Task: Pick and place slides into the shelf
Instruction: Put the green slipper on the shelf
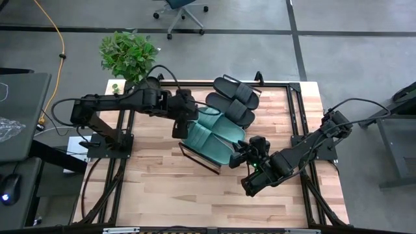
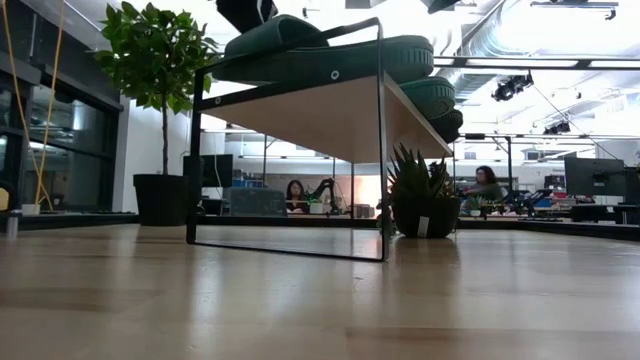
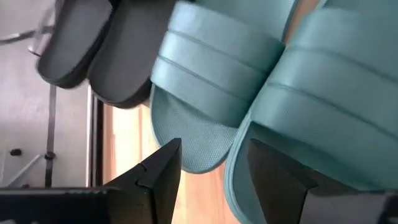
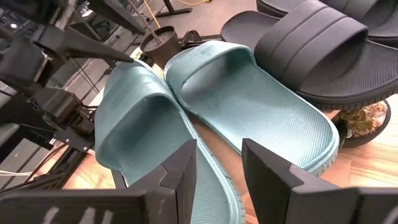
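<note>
Four slides lie side by side on the slanted shelf [image 2: 330, 115] in the middle of the table. Two are black [image 1: 237, 91] [image 1: 231, 109], toward the far right. Two are teal [image 1: 218, 127] [image 1: 208, 143], toward the near left. My left gripper [image 1: 185, 125] is open over the teal slides' left ends; in the left wrist view the gripper [image 3: 214, 180] has one slide's rounded end [image 3: 186, 149] just ahead of its fingers. My right gripper [image 1: 245, 154] is open at the near teal slide's right end. In the right wrist view the gripper [image 4: 217, 177] stands astride that slide's rim [image 4: 214, 168], and no touch shows.
A potted plant [image 1: 128, 53] stands just off the table's far left corner. Bare wooden tabletop [image 1: 182, 195] stretches on the near side of the shelf. A clear plastic bag and mouse [image 1: 19, 117] sit on side desks to the left. People sit in the room beyond [image 2: 295, 192].
</note>
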Tool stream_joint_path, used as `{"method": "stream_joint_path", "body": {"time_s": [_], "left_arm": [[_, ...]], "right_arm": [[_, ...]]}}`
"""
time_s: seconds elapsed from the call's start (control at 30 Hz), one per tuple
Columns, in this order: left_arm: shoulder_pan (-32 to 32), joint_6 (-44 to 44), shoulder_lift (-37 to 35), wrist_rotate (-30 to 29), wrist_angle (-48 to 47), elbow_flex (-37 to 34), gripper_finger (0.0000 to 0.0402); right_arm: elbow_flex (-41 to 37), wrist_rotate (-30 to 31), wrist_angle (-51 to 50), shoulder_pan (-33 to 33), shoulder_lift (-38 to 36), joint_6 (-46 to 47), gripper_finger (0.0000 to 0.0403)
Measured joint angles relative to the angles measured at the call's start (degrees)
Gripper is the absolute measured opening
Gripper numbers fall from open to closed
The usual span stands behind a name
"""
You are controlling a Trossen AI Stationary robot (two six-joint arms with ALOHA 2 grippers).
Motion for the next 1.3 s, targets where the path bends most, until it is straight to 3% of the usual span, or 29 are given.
{"method": "stream_joint_path", "body": {"time_s": [0.37, 0.63, 1.3], "left_arm": [[0.0, 1.9, 3.0, -2.9, -1.6, 0.0, 0.0174], [0.0, 3.8, 4.8, 0.4, -6.5, 0.0, 0.0174], [0.0, 4.5, 5.7, 1.9, -5.2, 0.0, 0.0174]], "right_arm": [[0.0, 0.1, 0.2, 0.0, 0.0, 0.0, 0.0116], [0.0, 0.1, 0.5, 0.0, 0.0, 0.0, 0.0116], [0.0, -1.0, -0.1, -0.8, 0.0, -0.1, 0.0116]]}}
